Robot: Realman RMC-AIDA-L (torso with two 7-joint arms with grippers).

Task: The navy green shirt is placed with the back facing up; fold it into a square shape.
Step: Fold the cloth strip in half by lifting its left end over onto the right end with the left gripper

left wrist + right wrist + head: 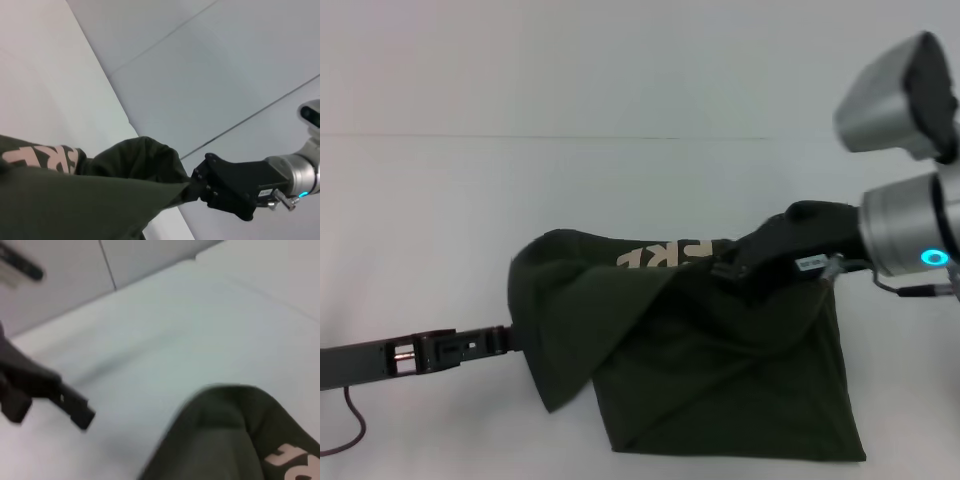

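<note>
Shirt mid-fold, one edge pinched

The shirt lies bunched on the white counter, its near part flat, its far part raised with cream lettering showing. The left end effector is open near its left edge; farther back, the right end effector pinches the lifted top edge. Risk, as I judge it: uneven pulling could slip the cloth from a grip or skew the fold, leaving creases instead of a square.

shirt — dark olive green, plain on the folded-over side, cream block letters showing at its far edge. Table under it — plain white. Both grippers black; right arm silver with cyan light.
</note>
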